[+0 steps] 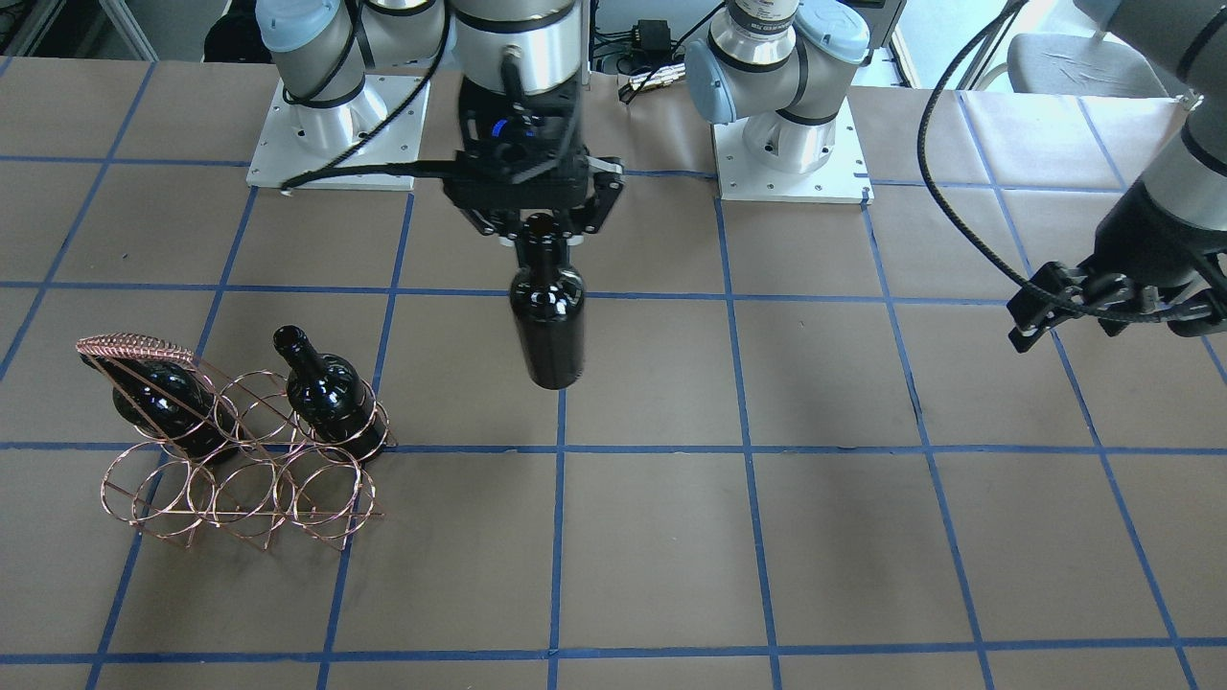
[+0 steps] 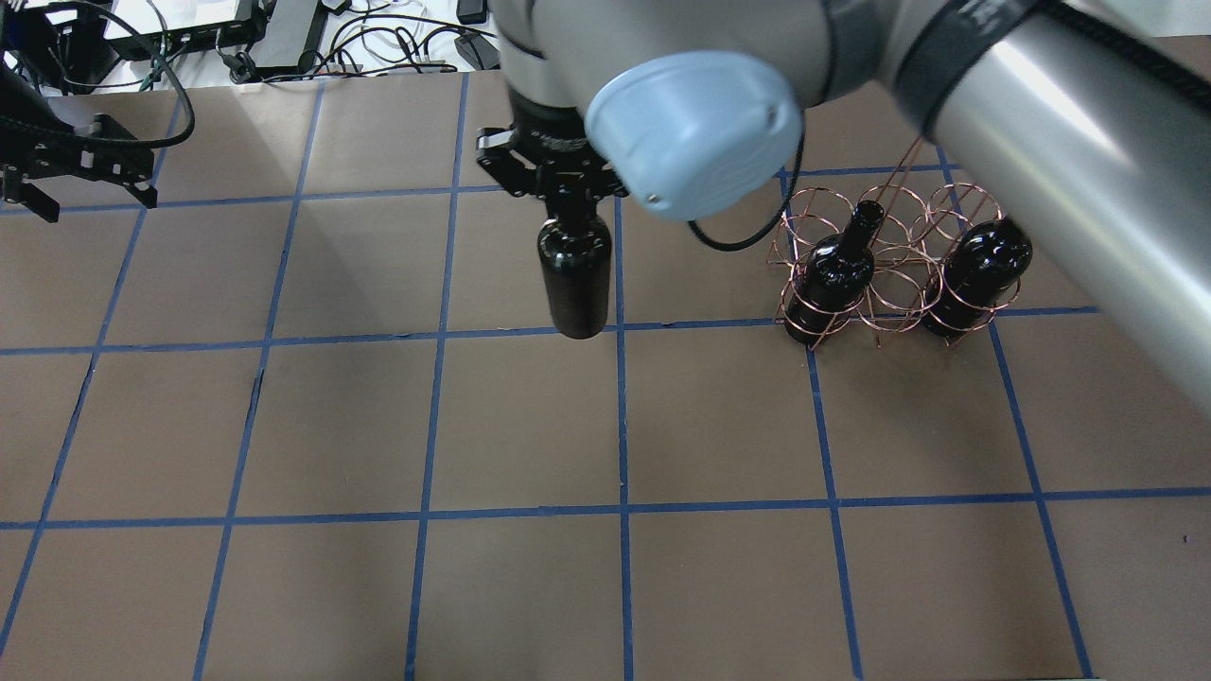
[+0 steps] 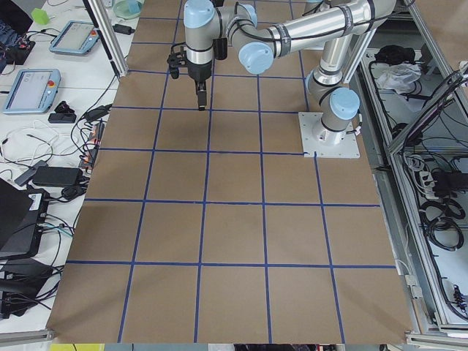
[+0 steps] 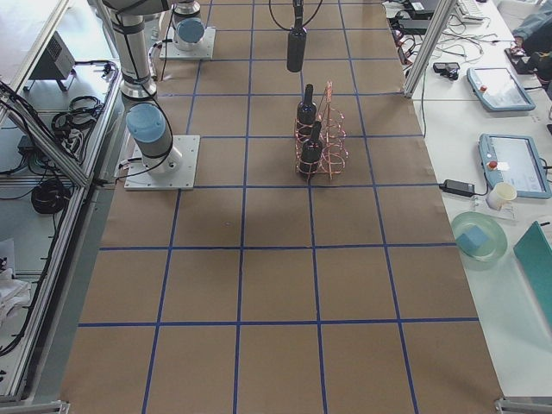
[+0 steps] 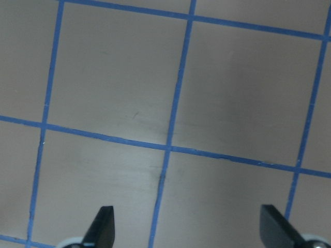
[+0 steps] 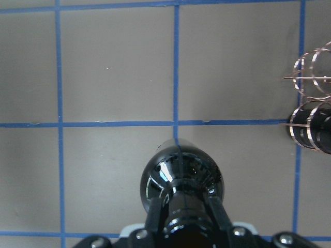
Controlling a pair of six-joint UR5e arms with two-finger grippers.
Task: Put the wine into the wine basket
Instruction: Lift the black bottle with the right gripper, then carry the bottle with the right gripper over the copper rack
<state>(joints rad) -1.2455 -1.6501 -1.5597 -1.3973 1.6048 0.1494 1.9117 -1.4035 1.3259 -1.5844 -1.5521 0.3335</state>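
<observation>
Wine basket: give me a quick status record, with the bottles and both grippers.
wine basket: two bottles seated in the end rings of the robot-side row
free: that row's middle ring, plus the whole operator-side row
held bottle: upright, neck in the right gripper, apart from the basket
left gripper: open, empty

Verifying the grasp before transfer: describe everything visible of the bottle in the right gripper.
The wine bottle is glossy, near-black glass, unlabelled, with rounded shoulders and a long neck. It hangs upright, neck up, with the right gripper shut on its neck. It is well apart from the wine basket.
</observation>
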